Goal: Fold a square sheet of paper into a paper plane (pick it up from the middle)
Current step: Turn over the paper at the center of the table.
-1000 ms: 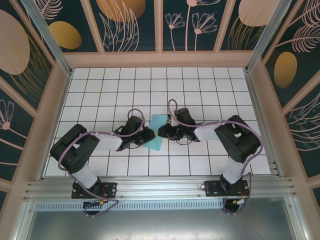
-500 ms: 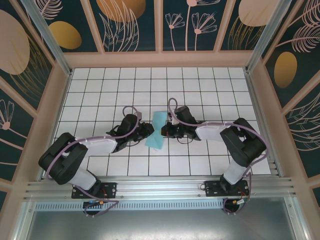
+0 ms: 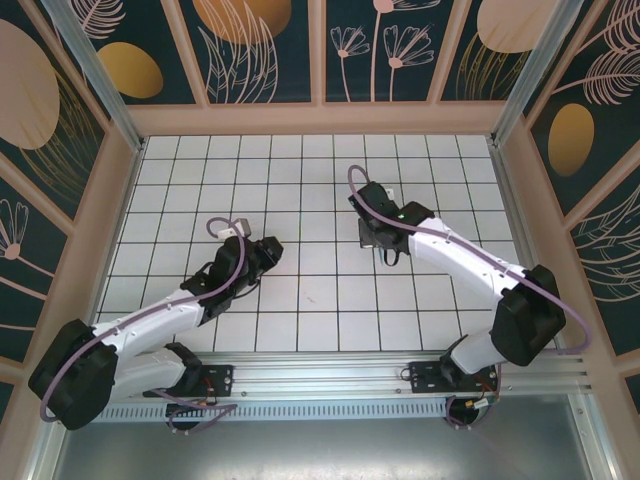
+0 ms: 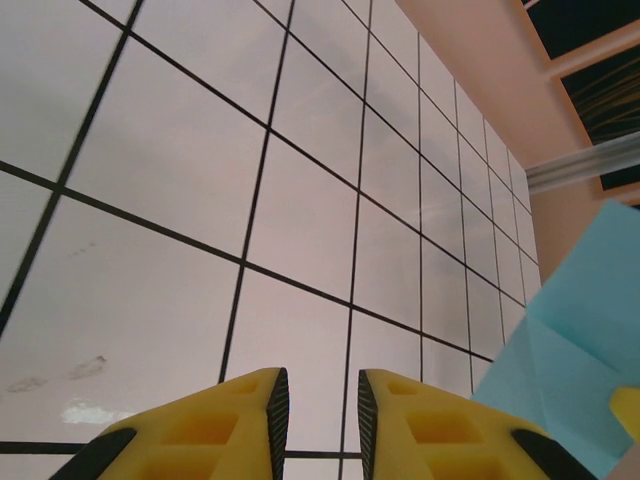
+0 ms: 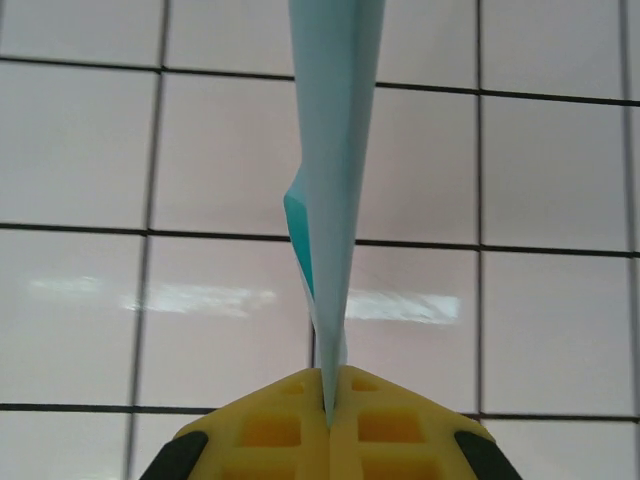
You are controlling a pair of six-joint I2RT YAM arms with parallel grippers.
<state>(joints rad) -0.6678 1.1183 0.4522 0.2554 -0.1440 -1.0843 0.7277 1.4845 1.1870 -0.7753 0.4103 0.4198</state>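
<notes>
**Folded light-blue sheet of paper (image 5: pixel 335 150) pinched in the right gripper (image 5: pixel 328 388) over the white tiled table (image 3: pixel 300 180).**

From the right wrist the sheet is seen edge-on as a thin, plain cyan band of pressed layers. It narrows toward the yellow fingers (image 5: pixel 270 430), which are pressed together on its near edge, and a darker teal fold is bulged out on its left side. From the left wrist a flat face of it is seen at the right edge, crossed by sharp creases. The left gripper (image 4: pixel 322 400) is spread slightly, with nothing between its yellow fingers, only bare tile beyond them. In the top view the two grippers are well apart, and the right one is placed right of the table's middle.
</notes>
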